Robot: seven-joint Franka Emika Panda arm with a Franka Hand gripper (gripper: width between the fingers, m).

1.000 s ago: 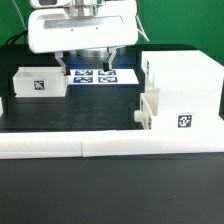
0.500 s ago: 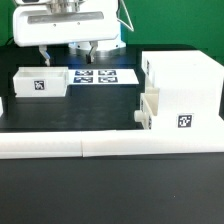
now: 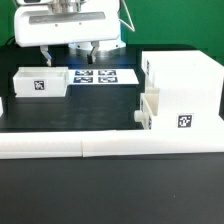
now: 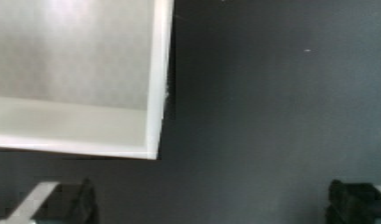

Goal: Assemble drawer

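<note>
The tall white box casing (image 3: 182, 82) stands at the exterior view's right, with a tag on its front. One knobbed tray (image 3: 150, 108) sits at its lower left side, seemingly set into it. The other tray (image 3: 40, 83) lies apart at the exterior view's left, tag facing front. My gripper (image 3: 68, 52) hangs open and empty above and just behind that tray. In the wrist view the open gripper (image 4: 208, 205) has dark table between its fingers (image 4: 62, 200), and one corner of the white tray (image 4: 71, 80) shows beside it.
The marker board (image 3: 98, 76) lies on the black table behind the middle, under the gripper's body. Long low white border bars (image 3: 100, 148) run along the front. A small white piece (image 3: 2, 105) shows at the far left edge.
The gripper has moved toward the exterior view's left, from over the marker board to over the loose tray. The parts have not moved.
</note>
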